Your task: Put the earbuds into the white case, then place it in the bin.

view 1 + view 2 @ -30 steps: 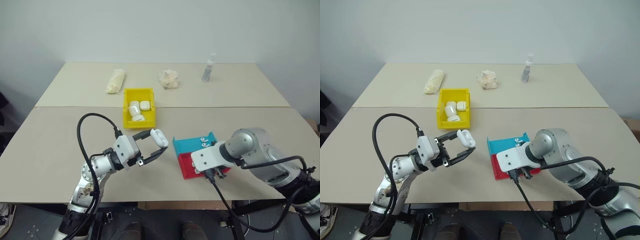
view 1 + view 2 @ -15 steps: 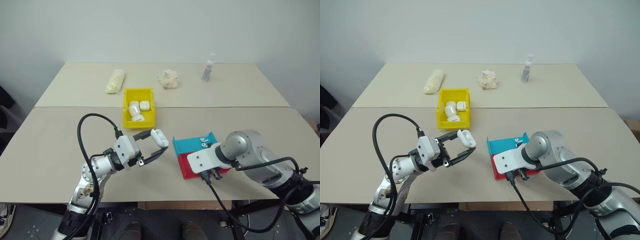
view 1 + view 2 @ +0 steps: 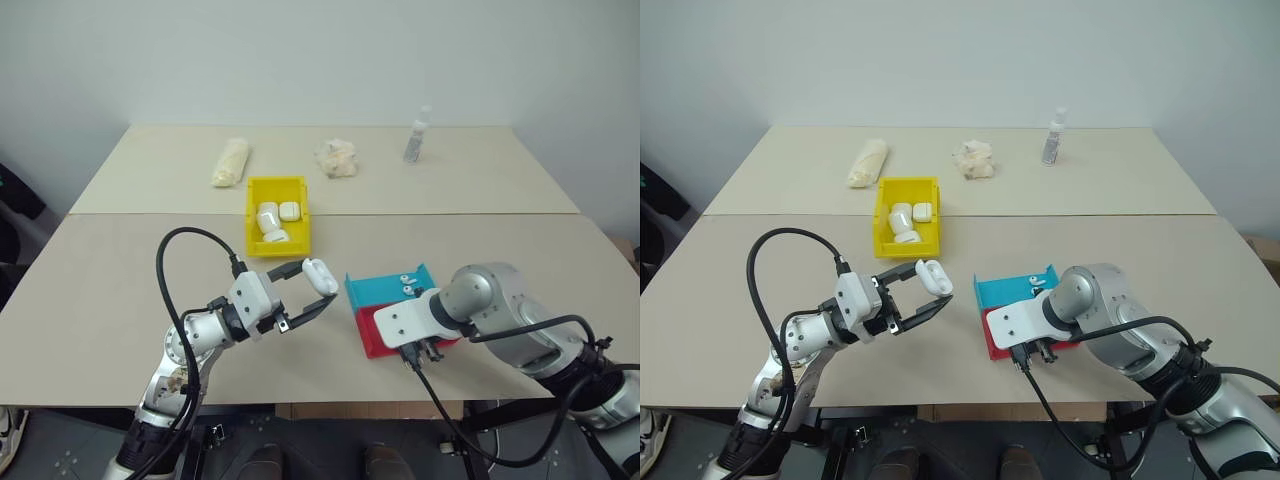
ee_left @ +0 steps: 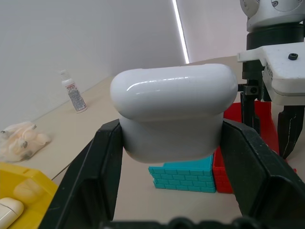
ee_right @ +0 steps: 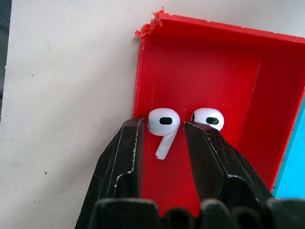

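Your L gripper (image 3: 312, 288) clamped on white case (image 4: 172, 110), R gripper (image 5: 162, 138) fingers apart round one earbud (image 5: 163, 125) in red tray (image 5: 209, 62) (contact unclear), 2nd earbud (image 5: 208, 118) half hidden behind finger.

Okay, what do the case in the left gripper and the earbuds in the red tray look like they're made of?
The white case looks like hard glossy plastic: a bright streak of light runs across its rounded top. The earbuds seem the same glossy white plastic, with small dark openings. The red tray looks like matte plastic, its corner chipped and ragged.
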Controlling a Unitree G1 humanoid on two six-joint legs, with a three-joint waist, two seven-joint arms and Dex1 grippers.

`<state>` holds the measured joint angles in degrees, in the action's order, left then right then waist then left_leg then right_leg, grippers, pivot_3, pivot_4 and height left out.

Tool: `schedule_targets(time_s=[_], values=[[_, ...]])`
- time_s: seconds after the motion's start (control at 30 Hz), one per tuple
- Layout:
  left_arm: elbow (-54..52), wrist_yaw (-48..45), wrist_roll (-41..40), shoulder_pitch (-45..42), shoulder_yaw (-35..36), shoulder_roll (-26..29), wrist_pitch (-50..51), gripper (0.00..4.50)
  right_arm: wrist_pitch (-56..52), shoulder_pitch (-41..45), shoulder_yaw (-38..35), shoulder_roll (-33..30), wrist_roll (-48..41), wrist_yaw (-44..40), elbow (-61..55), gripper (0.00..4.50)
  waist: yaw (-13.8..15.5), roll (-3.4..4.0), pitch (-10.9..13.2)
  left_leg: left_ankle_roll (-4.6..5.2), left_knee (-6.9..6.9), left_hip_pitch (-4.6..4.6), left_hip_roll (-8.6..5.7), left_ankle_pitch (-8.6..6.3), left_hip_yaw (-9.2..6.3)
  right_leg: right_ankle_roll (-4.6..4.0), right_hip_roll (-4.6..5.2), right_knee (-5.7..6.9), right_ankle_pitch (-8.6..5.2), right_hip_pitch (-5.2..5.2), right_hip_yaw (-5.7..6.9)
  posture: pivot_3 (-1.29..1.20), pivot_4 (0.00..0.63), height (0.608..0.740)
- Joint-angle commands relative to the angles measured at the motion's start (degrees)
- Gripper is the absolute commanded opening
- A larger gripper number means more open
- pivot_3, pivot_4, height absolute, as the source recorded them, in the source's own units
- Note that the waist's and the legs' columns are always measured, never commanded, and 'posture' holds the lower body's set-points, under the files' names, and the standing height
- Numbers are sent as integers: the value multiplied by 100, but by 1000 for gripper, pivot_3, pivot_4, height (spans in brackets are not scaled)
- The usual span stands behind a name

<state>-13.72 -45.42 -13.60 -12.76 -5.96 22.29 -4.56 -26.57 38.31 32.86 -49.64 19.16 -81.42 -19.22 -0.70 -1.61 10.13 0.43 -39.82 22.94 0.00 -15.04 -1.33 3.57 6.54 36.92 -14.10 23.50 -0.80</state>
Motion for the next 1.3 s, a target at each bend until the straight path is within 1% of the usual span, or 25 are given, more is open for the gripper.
schedule_targets(time_s=[0.03,0.13,0.5,0.63,0.73,0.87,0.97,1.0,1.07,1.1,1.17,1.2,1.3], values=[[-212,66,-24,-5,3,18,-22,2756,113,-14,-46,16,39,3,-44,1769,0,0,0,0,0,0,0,0,0,0,0,0,0,0,0,0,150,740],[-238,78,-22,13,-3,31,2,2756,158,-39,-40,5,58,14,-45,1188,0,0,0,0,0,0,0,0,0,0,0,-1,0,0,0,0,150,740],[-236,62,-96,-4,7,30,4,2756,134,-89,-118,-8,44,27,-119,1188,0,0,0,0,0,-2,0,0,-1,0,0,-2,0,-3,0,0,150,740],[-240,-29,-185,-24,6,41,-14,2756,-168,-20,-493,6,-237,60,-334,1188,0,0,0,0,1,-2,0,0,-1,0,0,-2,0,-3,1,0,150,740],[-217,-92,-234,-70,12,43,-18,2756,-389,-19,-786,-117,-461,21,-537,1188,3,0,0,0,1,-1,0,0,-2,0,0,-3,0,-3,1,0,150,740],[-231,-174,-437,-193,31,27,63,2756,-921,-3,-1533,-298,-1088,-47,-933,1188,6,0,0,0,1,1,0,0,-3,0,1,-5,0,-3,2,0,150,740],[-340,-314,-770,-311,7,-34,193,2756,-1404,275,-2494,-312,-1859,-1,-1019,1188,8,0,0,1,1,0,0,-1,-3,0,1,-7,0,-6,2,0,150,740],[-379,-390,-908,-347,-4,-53,233,2756,-1564,420,-2812,-235,-2169,50,-971,1188,7,0,0,1,1,1,0,-1,-3,0,1,-6,0,-6,2,0,150,740],[-434,-489,-1101,-404,-18,-78,313,2756,-1822,657,-3214,-127,-2635,175,-861,1188,5,0,0,1,2,-1,0,-1,-4,0,1,-6,0,-6,2,0,150,740],[-465,-590,-1245,-479,-61,-99,387,2756,-1879,833,-3612,6,-2990,257,-721,1188,-1,0,0,2,4,-4,2,-1,-4,0,0,-7,0,-9,3,0,150,740],[-489,-759,-1450,-600,-111,-103,518,2756,-1884,1043,-4163,190,-3526,423,-544,1188,2,0,0,2,5,-4,3,-1,-4,0,-1,-8,0,-10,2,0,150,740],[-440,-898,-1525,-702,-163,-134,511,2756,-1884,1123,-4523,394,-3873,585,-497,1188,3,0,0,2,5,-4,2,-1,-3,0,0,-9,0,-10,2,0,150,740],[-349,-1146,-1660,-923,-250,-177,568,2756,-1776,1174,-5138,898,-4681,1032,-503,1188,5,-1,0,3,5,-4,1,-2,-4,0,1,-12,1,-16,5,0,150,740]])
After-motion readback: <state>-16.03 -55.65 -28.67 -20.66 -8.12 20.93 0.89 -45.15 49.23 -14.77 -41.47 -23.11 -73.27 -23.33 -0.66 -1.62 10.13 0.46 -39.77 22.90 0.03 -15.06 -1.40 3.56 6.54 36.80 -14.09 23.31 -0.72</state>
